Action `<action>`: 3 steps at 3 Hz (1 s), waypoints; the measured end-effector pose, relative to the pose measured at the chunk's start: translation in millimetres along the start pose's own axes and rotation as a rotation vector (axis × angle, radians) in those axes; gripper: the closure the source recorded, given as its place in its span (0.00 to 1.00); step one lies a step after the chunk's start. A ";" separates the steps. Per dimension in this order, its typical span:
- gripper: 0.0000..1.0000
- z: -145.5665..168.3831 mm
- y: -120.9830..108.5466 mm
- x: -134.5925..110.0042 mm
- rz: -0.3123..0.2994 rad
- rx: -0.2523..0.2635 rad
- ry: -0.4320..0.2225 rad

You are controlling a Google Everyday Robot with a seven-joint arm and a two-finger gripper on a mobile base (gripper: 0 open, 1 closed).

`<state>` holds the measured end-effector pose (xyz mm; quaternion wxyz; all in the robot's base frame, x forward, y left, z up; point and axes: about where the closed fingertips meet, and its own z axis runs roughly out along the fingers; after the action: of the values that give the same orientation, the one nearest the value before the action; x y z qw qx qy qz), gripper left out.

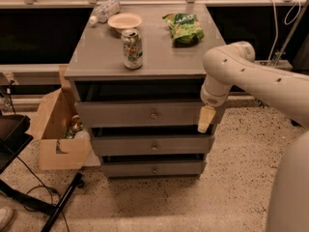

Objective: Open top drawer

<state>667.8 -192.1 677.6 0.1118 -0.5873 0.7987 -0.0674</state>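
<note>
The top drawer is the widest grey front panel of the grey cabinet, with a small round metal knob at its centre. A dark gap shows above the panel, under the cabinet top. My gripper hangs from the white arm at the right end of the top drawer's front, pointing down. It is well to the right of the knob and holds nothing that I can see.
Two narrower drawers sit below. On the cabinet top stand a soda can, a bowl, a plastic bottle and a green chip bag. An open cardboard box stands left of the cabinet; a dark stand's legs lie at the lower left.
</note>
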 end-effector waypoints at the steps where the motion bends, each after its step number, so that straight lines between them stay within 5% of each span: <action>1: 0.00 12.7 -7.2 -5.1 -0.030 -0.028 0.026; 3: 0.42 31.5 9.2 -0.6 -0.001 -0.074 0.026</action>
<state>667.5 -188.0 645.0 0.0795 -0.5905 0.8018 -0.0456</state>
